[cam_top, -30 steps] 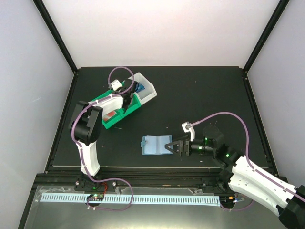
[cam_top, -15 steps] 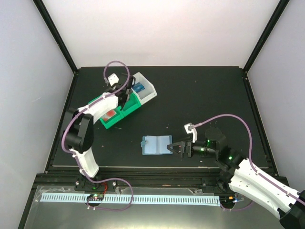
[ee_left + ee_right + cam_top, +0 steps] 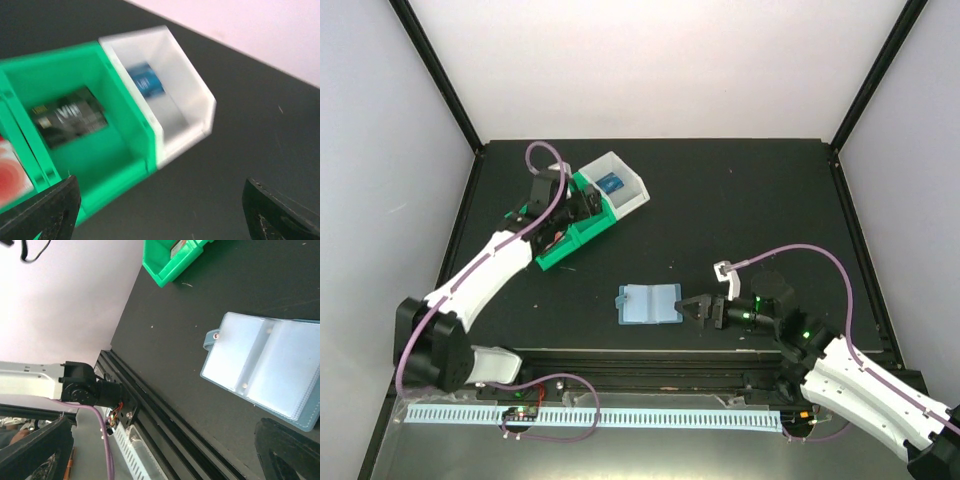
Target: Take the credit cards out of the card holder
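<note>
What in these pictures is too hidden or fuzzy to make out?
- Black card and blue card: lettering blurred in the left wrist view, too small in the top view.
- Red card: mostly cut off by the left edge of the left wrist view.
- Holder: one side runs off the right edge of the right wrist view.

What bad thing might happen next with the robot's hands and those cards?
1. The left gripper hangs open right over the green bin that holds the black card. When it pulls away, a finger might bump the wall and shove it.
2. The card holder lies open, flat and unheld, just in front of the open right gripper. A clumsy reach might only slide it.
3. The holder is cloudy, so a leftover card could be missed.
</note>
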